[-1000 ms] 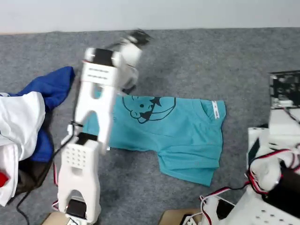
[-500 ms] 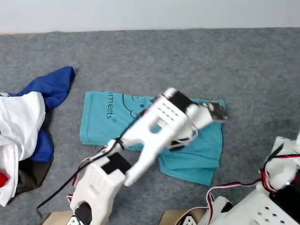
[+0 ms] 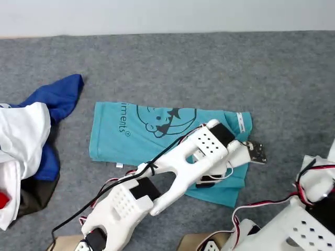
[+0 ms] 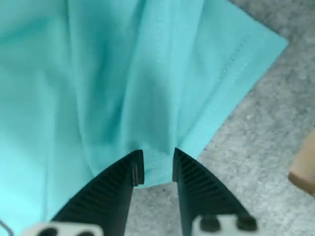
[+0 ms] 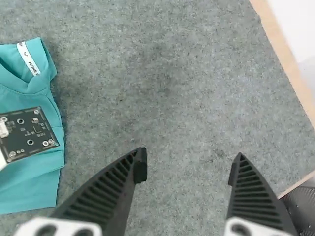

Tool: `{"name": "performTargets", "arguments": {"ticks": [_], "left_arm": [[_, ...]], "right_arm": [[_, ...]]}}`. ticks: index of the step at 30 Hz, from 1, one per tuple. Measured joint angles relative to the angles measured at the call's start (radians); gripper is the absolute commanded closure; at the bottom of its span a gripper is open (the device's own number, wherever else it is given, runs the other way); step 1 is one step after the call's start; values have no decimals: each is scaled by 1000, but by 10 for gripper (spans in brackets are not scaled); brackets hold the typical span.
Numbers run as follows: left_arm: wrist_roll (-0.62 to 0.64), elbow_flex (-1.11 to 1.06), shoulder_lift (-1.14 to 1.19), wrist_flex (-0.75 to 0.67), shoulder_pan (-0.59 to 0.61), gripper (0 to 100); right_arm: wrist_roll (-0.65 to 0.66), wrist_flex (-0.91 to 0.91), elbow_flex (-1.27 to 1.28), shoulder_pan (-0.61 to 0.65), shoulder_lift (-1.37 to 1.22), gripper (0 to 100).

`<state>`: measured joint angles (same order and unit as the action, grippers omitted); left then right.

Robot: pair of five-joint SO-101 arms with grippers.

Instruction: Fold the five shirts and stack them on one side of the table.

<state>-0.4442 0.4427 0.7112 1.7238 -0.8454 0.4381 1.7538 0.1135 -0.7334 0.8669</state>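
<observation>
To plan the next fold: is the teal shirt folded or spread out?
Partly folded. The teal shirt lies as a long band, its print cut off at the far edge; one part juts out nearer the arms.

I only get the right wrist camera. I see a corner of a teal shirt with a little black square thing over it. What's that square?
Observer: It's a board on the left arm, which stretches across the teal shirt in the high view.
Operator: Is that arm grabbing the shirt?
Observer: Not yet. Its wrist view shows the left gripper still partly open at the shirt's edge.
Operator: Where are the other shirts?
Observer: A blue shirt and a white shirt lie heaped at the left arm's side of the table.
</observation>
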Motion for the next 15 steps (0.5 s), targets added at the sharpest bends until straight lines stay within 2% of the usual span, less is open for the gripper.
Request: {"name": "performTargets", "arguments": {"ticks": [6, 11, 15], "left_arm": [[0, 0, 87, 0, -2, 897], [9, 11, 112, 2, -2, 991], [14, 25, 117, 9, -8, 994]], "right_arm": [[0, 0, 0, 0, 0, 725], [0, 0, 0, 0, 0, 725], [0, 0, 0, 0, 0, 725]]}}
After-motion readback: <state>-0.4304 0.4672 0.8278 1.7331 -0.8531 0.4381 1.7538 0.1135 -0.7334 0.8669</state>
